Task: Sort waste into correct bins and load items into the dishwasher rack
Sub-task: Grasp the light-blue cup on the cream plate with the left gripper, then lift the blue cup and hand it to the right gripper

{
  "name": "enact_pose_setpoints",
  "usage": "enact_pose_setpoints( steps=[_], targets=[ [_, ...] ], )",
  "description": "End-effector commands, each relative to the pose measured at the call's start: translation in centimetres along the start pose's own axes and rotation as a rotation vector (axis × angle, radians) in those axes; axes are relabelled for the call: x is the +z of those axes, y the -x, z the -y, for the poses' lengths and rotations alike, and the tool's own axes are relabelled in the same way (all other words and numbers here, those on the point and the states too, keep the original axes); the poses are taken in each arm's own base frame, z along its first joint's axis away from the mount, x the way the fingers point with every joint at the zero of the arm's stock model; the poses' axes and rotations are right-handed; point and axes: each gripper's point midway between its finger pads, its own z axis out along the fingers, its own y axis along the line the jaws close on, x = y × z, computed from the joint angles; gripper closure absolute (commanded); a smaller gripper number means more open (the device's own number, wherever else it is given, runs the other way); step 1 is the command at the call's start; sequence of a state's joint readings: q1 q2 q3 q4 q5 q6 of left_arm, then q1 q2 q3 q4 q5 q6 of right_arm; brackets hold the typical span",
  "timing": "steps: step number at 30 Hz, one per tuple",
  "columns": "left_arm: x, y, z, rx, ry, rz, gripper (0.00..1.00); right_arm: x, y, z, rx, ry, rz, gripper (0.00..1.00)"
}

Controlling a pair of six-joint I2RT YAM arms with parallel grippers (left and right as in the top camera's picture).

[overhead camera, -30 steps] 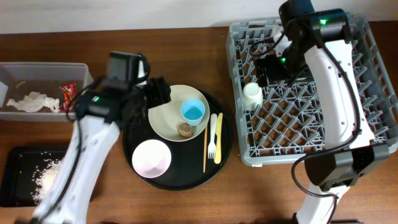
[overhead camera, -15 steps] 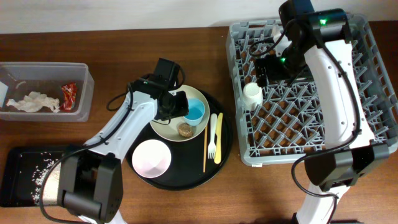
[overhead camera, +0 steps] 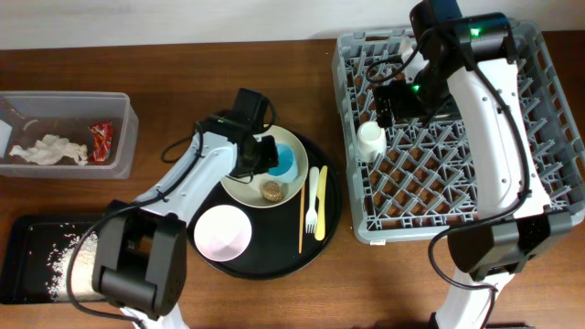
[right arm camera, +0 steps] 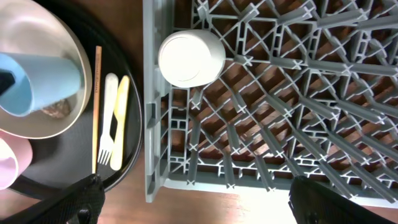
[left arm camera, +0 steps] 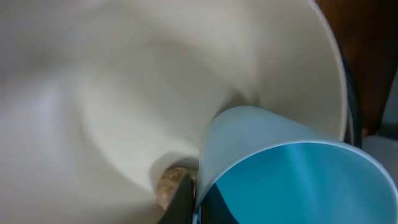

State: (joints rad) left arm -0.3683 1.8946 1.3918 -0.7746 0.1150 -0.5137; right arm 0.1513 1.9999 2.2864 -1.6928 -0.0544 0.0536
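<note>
Above the bench, the left gripper has been clamped on the light blue cup beside it — seemingly ready for the dishwasher rack.

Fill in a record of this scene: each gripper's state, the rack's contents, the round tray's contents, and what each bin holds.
left gripper: shut on blue cup, over plate
right gripper: open, above rack
rack: white cup
round tray: plate with brown lump, pink bowl, fork, knife, stick
tub: napkin, red wrapper
black tray: rice
</note>
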Motion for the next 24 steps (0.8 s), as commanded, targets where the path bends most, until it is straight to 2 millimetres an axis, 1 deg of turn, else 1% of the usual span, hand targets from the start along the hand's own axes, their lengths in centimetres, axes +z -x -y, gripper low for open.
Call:
enact_pose_setpoints(
  steps=[1,2,3,4,5,6,7,8,9,10,12,13,14,16,18,20,23,24],
  targets=[
    [-6.9,4.8,0.4,0.071,-0.188,0.145,1.0,-0.4,-0.1,-1.0,-0.001,0.05,0.006,0.01],
    [-10.6,6.2,0.4,0.062,-0.355,0.194,1.0,-0.5,-0.1,-2.2,-0.015,0.12,0.003,0.01],
    [-13.6,7.0,0.3,0.064,-0.521,0.22,1.0,-0.8,-0.2,-3.9,-0.07,0.215,0.004,0.01],
    [-15.6,7.2,0.2,0.092,-0.656,0.229,1.0,-1.5,-0.4,-6.2,-0.139,0.359,0.012,0.01],
    [-17.4,7.3,-0.5,0.127,-0.78,0.243,1.0,-3.2,-0.6,-9.5,-0.246,0.574,0.046,0.01],
    [-19.1,7.2,-0.9,0.194,-0.878,0.274,1.0,-4.8,-0.7,-11.7,-0.314,0.728,0.083,0.01],
    [-20.4,6.9,-0.8,0.275,-0.958,0.31,1.0,-6.1,-0.8,-13.1,-0.369,0.839,0.121,0.01],
    [-21.6,6.4,-0.5,0.345,-1.031,0.338,1.0,-6.8,-0.9,-13.7,-0.399,0.896,0.141,0.01],
    [-22.3,6.0,-0.1,0.384,-1.079,0.349,1.0,-7.3,-1.0,-14.3,-0.427,0.951,0.16,0.01],
    [-22.8,5.7,0.3,0.421,-1.121,0.357,1.0,-7.9,-1.2,-14.9,-0.465,1.024,0.187,0.01],
    [-22.9,5.0,1.1,0.485,-1.203,0.363,1.0,-7.2,-1.5,-15.3,-0.504,1.089,0.2,0.01],
    [-22.7,4.6,1.6,0.502,-1.266,0.348,1.0,-6.7,-1.4,-15.5,-0.519,1.128,0.218,0.01],
    [-21.6,4.4,2.1,0.494,-1.278,0.316,1.0,-6.6,-1.0,-15.8,-0.523,1.171,0.246,0.01],
    [-20.7,3.8,3.3,0.534,-1.337,0.295,1.0,-7.2,-0.3,-16.4,-0.533,1.253,0.304,0.01],
    [-20.4,3.4,4.1,0.556,-1.347,0.282,1.0,-7.7,0.0,-16.6,-0.544,1.285,0.334,0.0],
    [-20.4,2.9,6.2,0.624,-1.366,0.269,1.0,-7.7,0.1,-16.6,-0.548,1.282,0.336,0.05],
    [-19.8,4.6,7.5,0.562,-1.293,0.232,1.0,-7.6,0.1,-16.6,-0.548,1.282,0.336,0.07],
    [-20.2,5.1,8.1,0.563,-1.294,0.237,1.0,-7.6,0.1,-16.6,-0.547,1.281,0.336,0.08]
  ],
)
